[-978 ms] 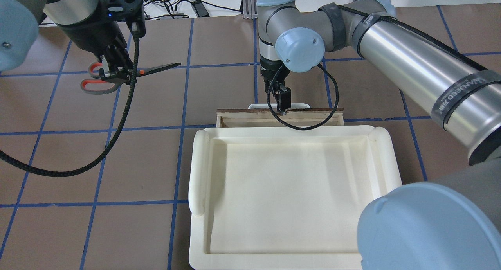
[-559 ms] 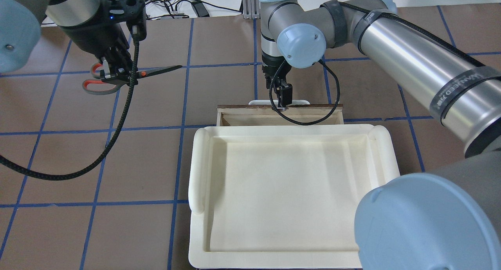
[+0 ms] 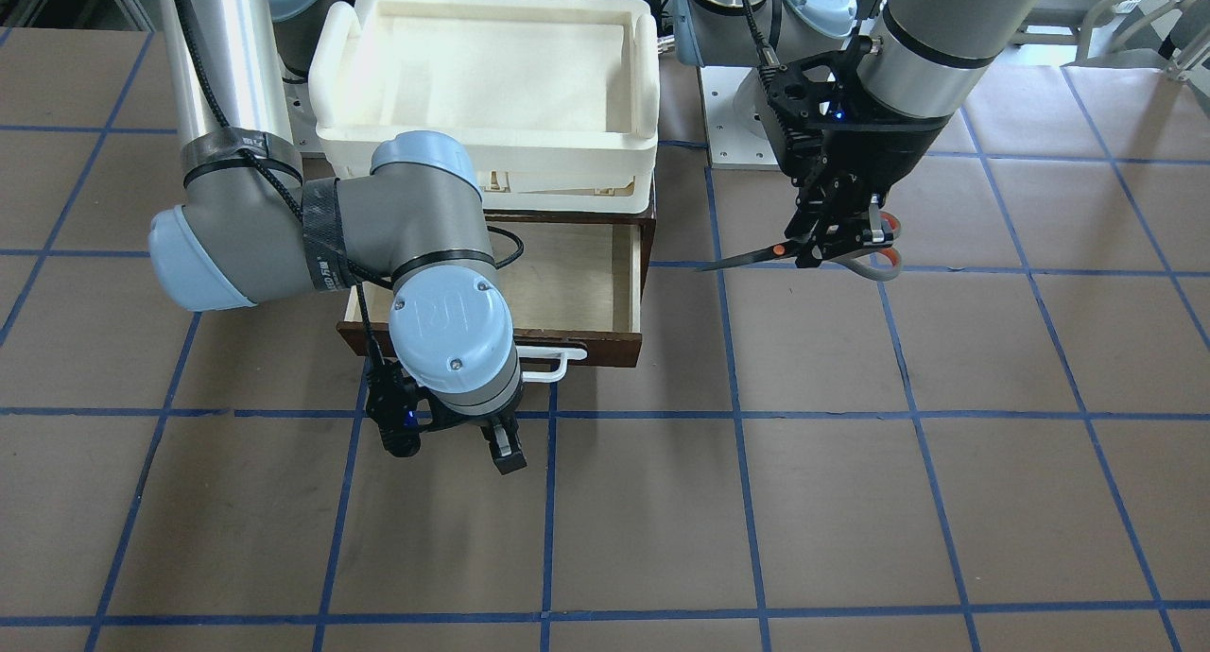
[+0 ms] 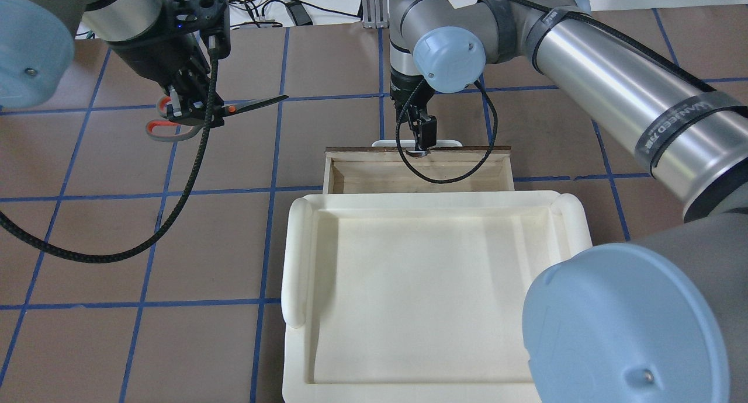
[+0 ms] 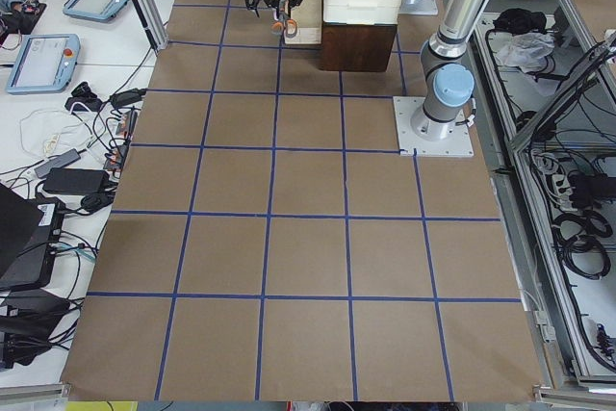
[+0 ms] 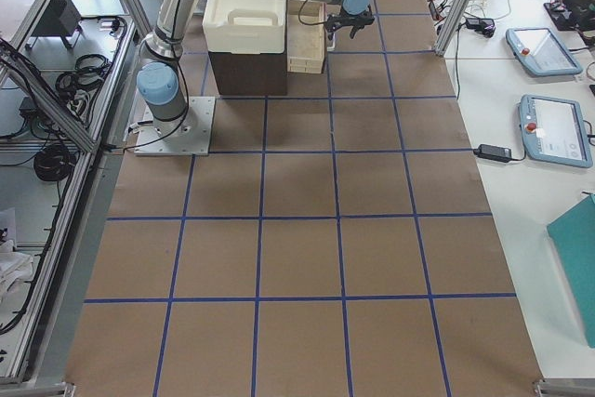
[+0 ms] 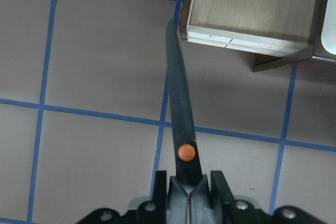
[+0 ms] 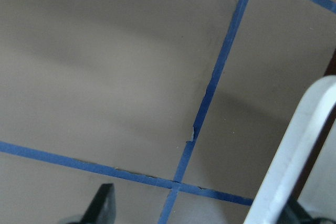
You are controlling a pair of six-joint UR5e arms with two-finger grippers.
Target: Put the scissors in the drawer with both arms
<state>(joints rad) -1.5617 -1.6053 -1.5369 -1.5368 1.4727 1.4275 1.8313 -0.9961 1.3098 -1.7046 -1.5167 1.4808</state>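
Note:
My left gripper [image 4: 190, 108] is shut on the scissors [image 4: 245, 106] just behind the orange pivot dot and holds them level above the table, left of the drawer. The dark blades point toward the drawer; the grey-and-orange handles [image 4: 166, 128] trail behind. In the left wrist view the blade tip [image 7: 170, 30] is close to the drawer's corner [image 7: 210, 35]. The dark brown drawer [image 3: 646, 283] is pulled out, its pale inside bare. My right gripper [image 4: 422, 137] is open at the white bar handle [image 3: 558, 364]; the handle lies beside one finger in the right wrist view [image 8: 294, 150].
A white foam tray [image 4: 298, 257] sits on top of the cabinet, above the drawer. Black cables hang from both wrists; the right one loops over the drawer [image 4: 456, 178]. The table is brown with blue tape lines.
The drawer has slid further out, with my right gripper moving away from the cabinet at its handle. My left gripper has carried the scissors to the right, toward the drawer.

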